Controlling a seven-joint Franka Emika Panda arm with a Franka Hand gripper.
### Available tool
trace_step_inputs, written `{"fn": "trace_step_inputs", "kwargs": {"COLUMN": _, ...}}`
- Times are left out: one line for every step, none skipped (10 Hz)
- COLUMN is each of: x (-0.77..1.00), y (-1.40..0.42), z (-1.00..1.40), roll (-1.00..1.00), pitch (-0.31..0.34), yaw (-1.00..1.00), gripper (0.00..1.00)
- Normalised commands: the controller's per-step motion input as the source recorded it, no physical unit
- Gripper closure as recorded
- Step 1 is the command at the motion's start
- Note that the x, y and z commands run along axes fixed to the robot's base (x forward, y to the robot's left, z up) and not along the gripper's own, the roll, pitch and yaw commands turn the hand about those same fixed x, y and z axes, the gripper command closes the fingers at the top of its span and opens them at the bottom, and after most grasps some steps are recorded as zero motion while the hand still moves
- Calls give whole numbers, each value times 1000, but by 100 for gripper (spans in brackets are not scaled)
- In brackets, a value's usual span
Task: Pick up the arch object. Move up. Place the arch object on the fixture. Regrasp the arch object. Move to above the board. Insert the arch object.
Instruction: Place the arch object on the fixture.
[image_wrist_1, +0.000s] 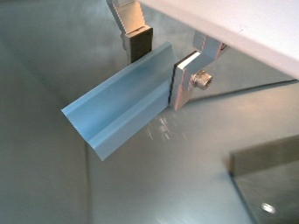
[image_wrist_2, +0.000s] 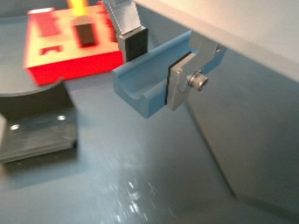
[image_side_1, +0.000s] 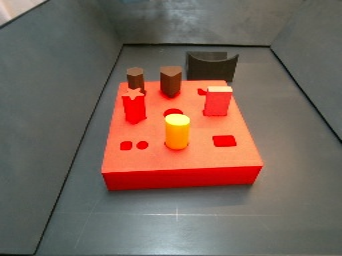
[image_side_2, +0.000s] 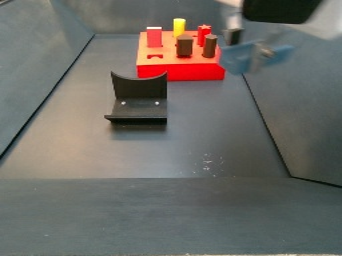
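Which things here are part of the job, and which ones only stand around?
Part of the job:
- arch object, held in the gripper, above the floor
- fixture, nothing on it
- board

Only standing around:
- pegs in the board: yellow, brown, red

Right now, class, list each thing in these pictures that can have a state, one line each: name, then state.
hand: shut on the arch object, raised off the floor.
arch object: held between the fingers, in the air.
fixture: on the floor, nothing on it.
board: flat on the floor, pegs upright, some holes open.
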Motion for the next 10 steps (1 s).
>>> {"fn": "trace_step_inputs", "kwargs": {"x": 1000, "y": -801, "z": -213, "roll": -92, "pitch": 88, "yaw": 1000, "gripper": 100}}
{"fn": "trace_step_inputs", "kwargs": {"x": 1000, "y": -727, "z": -200, "roll": -96, "pitch": 91, "yaw": 1000, "gripper": 100}}
{"fn": "trace_step_inputs", "kwargs": {"x": 1000, "y": -657, "z": -193, "roll": -102, "pitch": 95, "yaw": 1000, "gripper": 100}}
{"fn": "trace_step_inputs", "kwargs": {"x": 1000, "y": -588, "z": -179, "roll": -109, "pitch": 102, "yaw": 1000, "gripper": 100}}
{"fn": "trace_step_inputs", "kwargs": {"x": 1000, "y": -529, "z": -166, "roll": -110, "pitch": 109, "yaw": 1000, "gripper": 100}}
{"fn": "trace_step_inputs", "kwargs": {"x": 1000, "y": -465, "z": -153, "roll": -113, "pitch": 118, "yaw": 1000, "gripper": 100}}
{"fn": "trace_step_inputs", "kwargs": {"x": 1000, "y": -408, "z": -139, "roll": -121, "pitch": 137, "yaw": 1000, "gripper": 100}}
{"fn": "trace_step_inputs", "kwargs": {"x": 1000, "y": -370, "z": -127, "roll": -126, "pitch": 156, "yaw": 1000, "gripper": 100}}
{"fn": "trace_step_inputs", "kwargs": {"x": 1000, "y": -319, "z": -115, "roll": -130, "pitch": 184, "yaw": 1000, "gripper": 100}}
{"fn": "trace_step_inputs", "kwargs": {"x": 1000, "y": -266, "z": -99, "roll": -139, "pitch": 239, "yaw": 1000, "gripper": 100}}
